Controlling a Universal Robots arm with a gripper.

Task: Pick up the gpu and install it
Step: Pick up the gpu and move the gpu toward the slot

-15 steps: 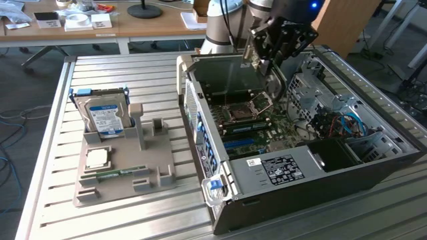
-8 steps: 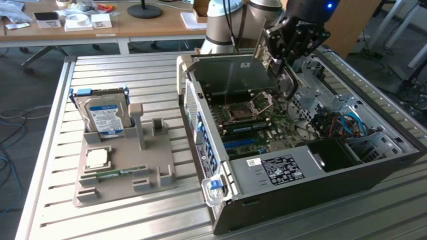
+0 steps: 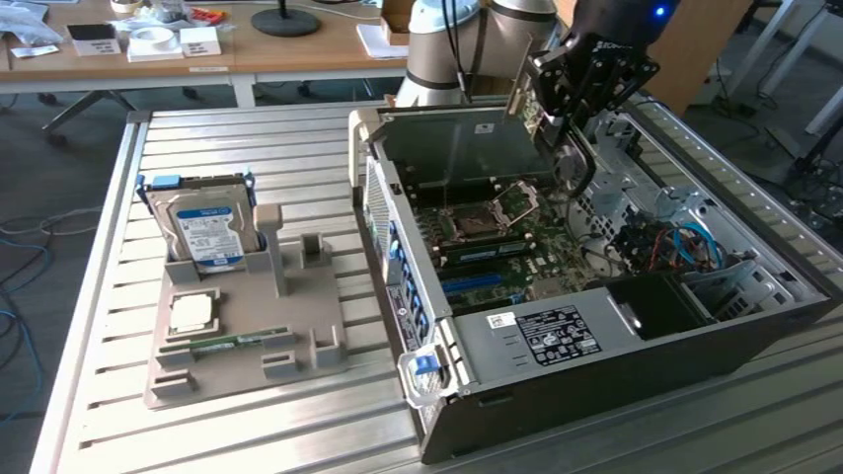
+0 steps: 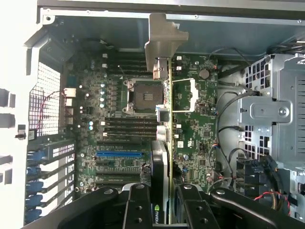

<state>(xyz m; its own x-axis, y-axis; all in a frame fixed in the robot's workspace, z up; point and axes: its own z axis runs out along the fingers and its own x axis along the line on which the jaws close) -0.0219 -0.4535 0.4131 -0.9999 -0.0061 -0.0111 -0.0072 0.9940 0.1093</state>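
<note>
Green board edge-on with a black cooler and silver end bracket: that's the gpu (image 4: 160, 162), pinched between the two fingers of the hand (image 4: 164, 209), which is closed on it partway. It hangs in the air over the open computer case (image 3: 593, 395), above the motherboard (image 4: 200, 133) and touching nothing below, as far as I can tell. The card is held on edge with its flat faces against the fingers, probably so the connector edge faces down toward the slots. In the wrist view its long line runs across the blue slot (image 4: 119, 154) rather than along it, so I judge it isn't lined up for seating. It hovers well clear of the empty processor socket (image 4: 143, 95). The case lies on its side on the slatted metal table (image 3: 237, 138) with the side panel off, which gives the arm access from above. Well apart, on the exterior view's left, a grey holder (image 3: 237, 370) keeps a hard drive (image 3: 207, 232) standing upright and a memory stick (image 3: 237, 343) lying in its groove. Pick-up looks done; the card isn't in a slot yet.
</note>
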